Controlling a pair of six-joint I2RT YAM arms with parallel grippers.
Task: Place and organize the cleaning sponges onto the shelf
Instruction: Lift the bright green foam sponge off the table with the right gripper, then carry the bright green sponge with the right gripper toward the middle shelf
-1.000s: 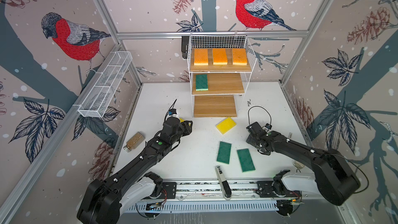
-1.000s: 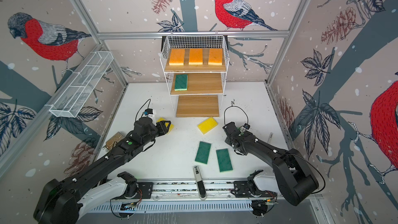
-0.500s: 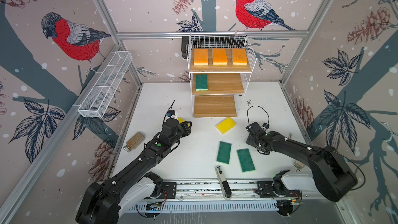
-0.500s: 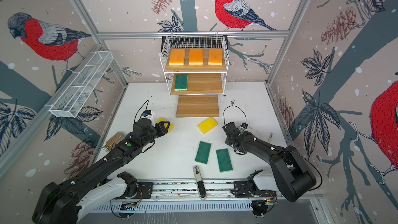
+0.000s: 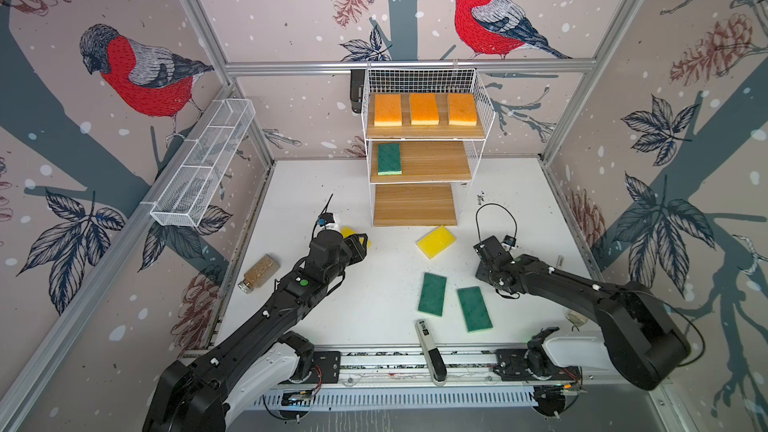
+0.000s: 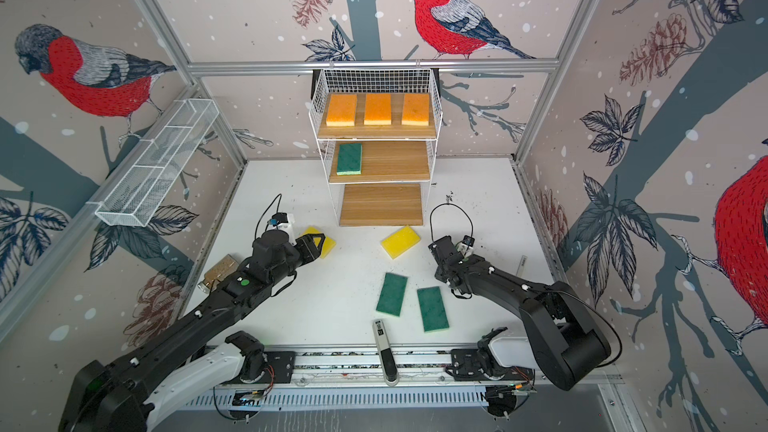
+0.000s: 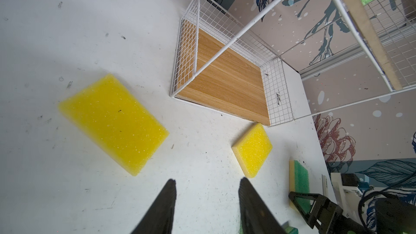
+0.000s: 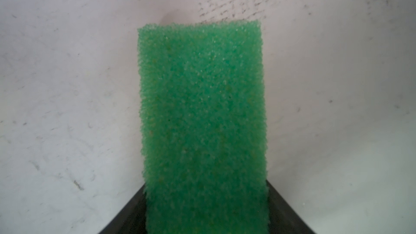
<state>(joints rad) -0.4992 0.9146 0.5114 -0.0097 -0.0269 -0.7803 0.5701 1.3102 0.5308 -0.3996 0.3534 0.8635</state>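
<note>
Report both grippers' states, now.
Left gripper: open, empty.
Right gripper: jaws flank a green sponge on the table; whether it grips cannot be told.

It was a robot test room in a lab, not a home. Two black robot arms sat on a metal rail at the front of a white bench. Thin wires looped off the arms. Silver metal bars made a box around the bench. The walls were flat boards with big bird pictures on them. A small shelf and some sponges sat in there like toys in a play set. The bench was scuffed with little black marks.
</note>
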